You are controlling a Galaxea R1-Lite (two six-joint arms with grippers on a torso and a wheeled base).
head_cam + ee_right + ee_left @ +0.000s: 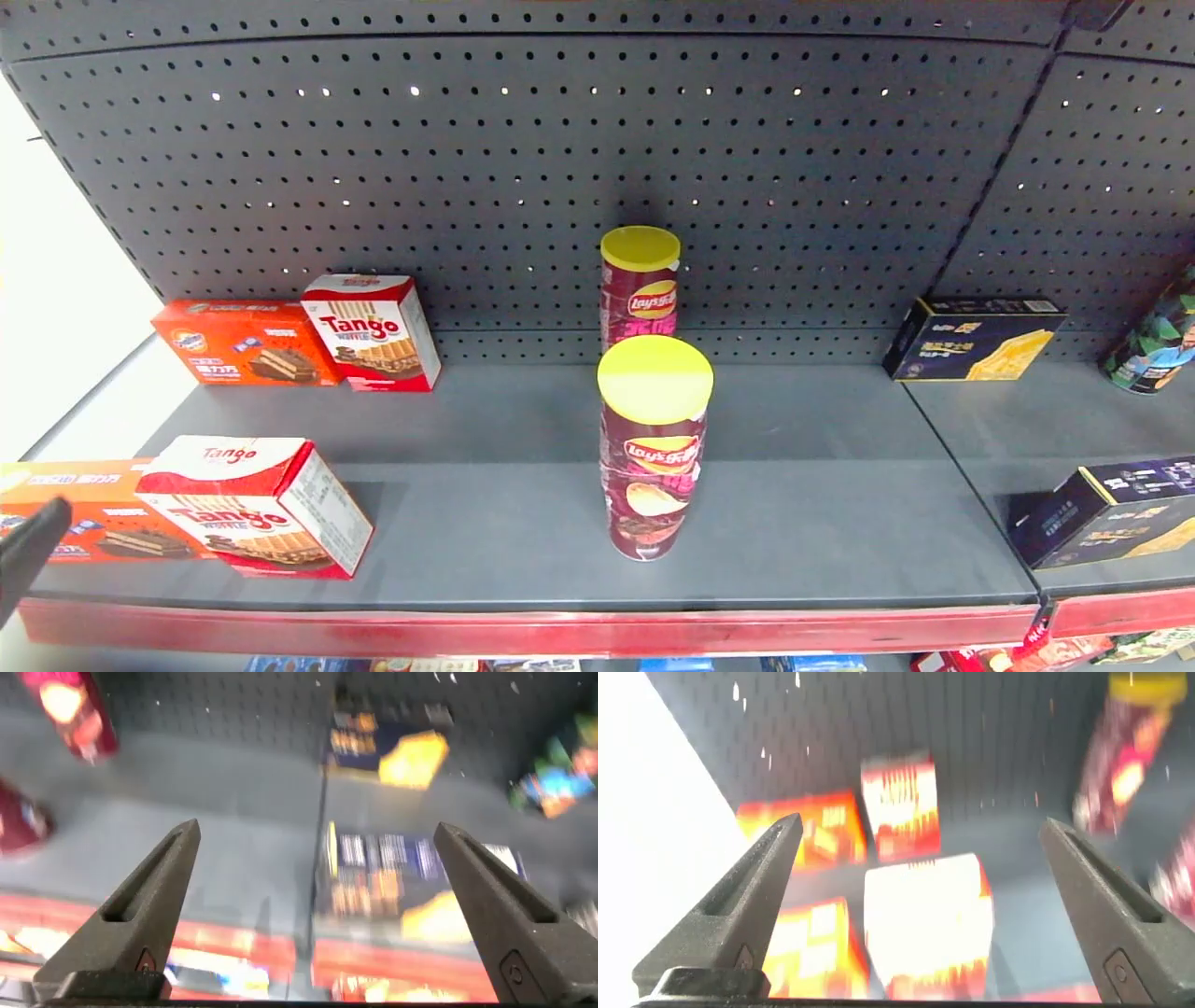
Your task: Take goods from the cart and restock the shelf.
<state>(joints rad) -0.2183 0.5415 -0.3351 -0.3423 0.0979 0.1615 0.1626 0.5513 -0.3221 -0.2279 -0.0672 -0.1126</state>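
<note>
Two lidded cans upright mid-shelf (pixel 822 504), near chip can (pixel 653 448) before far chip can (pixel 639 285); wafer boxes (pixel 257 509) left, dark boxes (pixel 976 338) right. Left gripper (pixel 920 826), right gripper (pixel 318 826): jaws apart, empty.

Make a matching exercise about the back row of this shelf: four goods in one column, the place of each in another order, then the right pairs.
Things:
1. orange box
2. red and white box
3. can
4. dark blue box

Places:
A. middle of the shelf
B. on the right-hand section
C. far left
D. second from the left

Pairs: 1-C, 2-D, 3-A, 4-B
</note>
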